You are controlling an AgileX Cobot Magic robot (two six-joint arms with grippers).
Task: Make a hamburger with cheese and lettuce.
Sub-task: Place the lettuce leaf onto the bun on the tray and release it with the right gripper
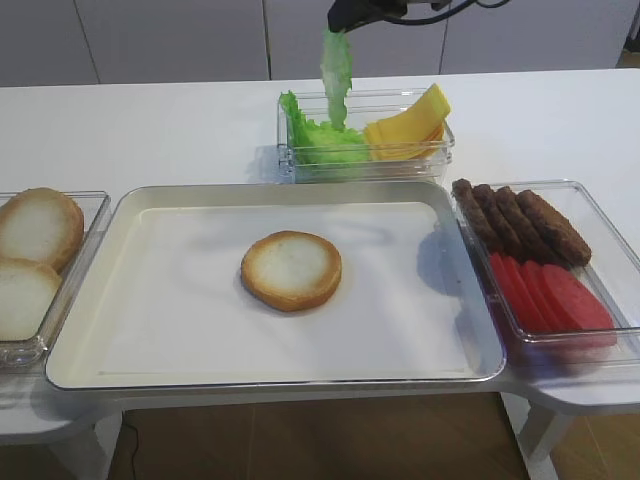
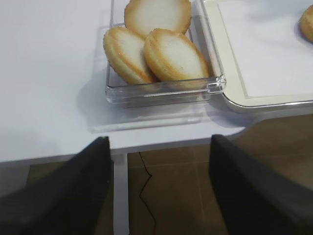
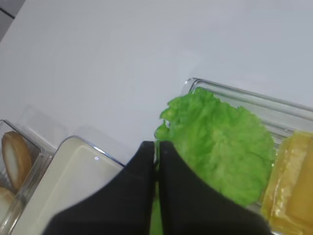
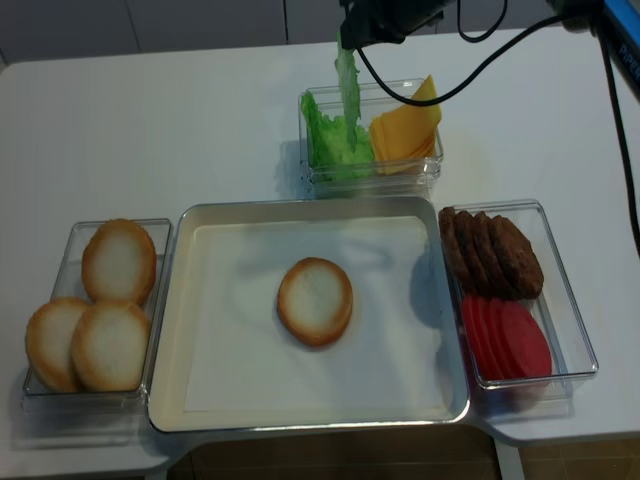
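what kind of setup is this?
Probably a lab tabletop mock burger station: white table, metal tray holding a toasted bun half, clear plastic bins of frilly green lettuce and yellow cheese slices.

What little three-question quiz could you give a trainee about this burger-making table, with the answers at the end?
1. True or false: the right gripper is shut on a lettuce leaf lifted above the clear box.
2. What lies on the bun half in the tray? A) cheese B) nothing C) a red slice
3. Fill in: the cheese shares its box with the ____.

Key
1. True: the leaf hangs from the closed jaws, above more lettuce in the box.
2. B: the bun half is bare.
3. Lettuce.

The left gripper is open near the spare buns.
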